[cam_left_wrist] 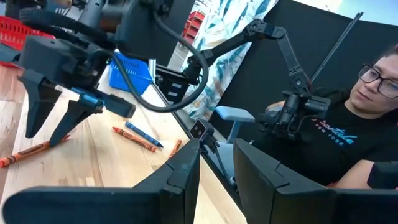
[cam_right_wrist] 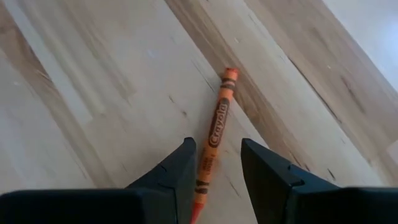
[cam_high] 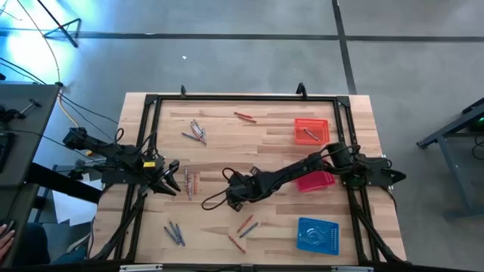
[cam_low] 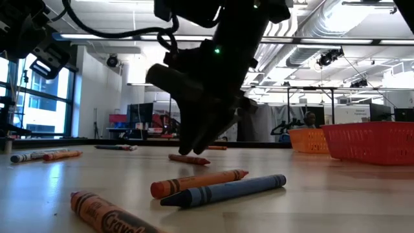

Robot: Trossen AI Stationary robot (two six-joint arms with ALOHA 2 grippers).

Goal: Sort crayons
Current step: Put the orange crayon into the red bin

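My right gripper (cam_high: 229, 198) reaches to the table's middle and points steeply down, open. In the right wrist view an orange crayon (cam_right_wrist: 219, 121) lies flat on the wood and runs between the two fingers of my right gripper (cam_right_wrist: 216, 174); no touch shows. The low view shows this crayon (cam_low: 189, 158) just under the fingertips. More crayons lie in small groups: far left (cam_high: 198, 130), far middle (cam_high: 244, 115), left (cam_high: 189, 180) and near (cam_high: 243, 227). My left gripper (cam_high: 172, 185) waits level at the left, open, with nothing between its fingers (cam_left_wrist: 186, 177).
An orange basket (cam_high: 311, 130) holding a crayon, a red basket (cam_high: 316, 181) and a blue basket (cam_high: 318, 234) stand along the right side. A black frame (cam_high: 242, 97) rims the table. Orange and blue crayons (cam_low: 220, 184) lie near the front. A person (cam_left_wrist: 348, 124) sits beyond the table's edge.
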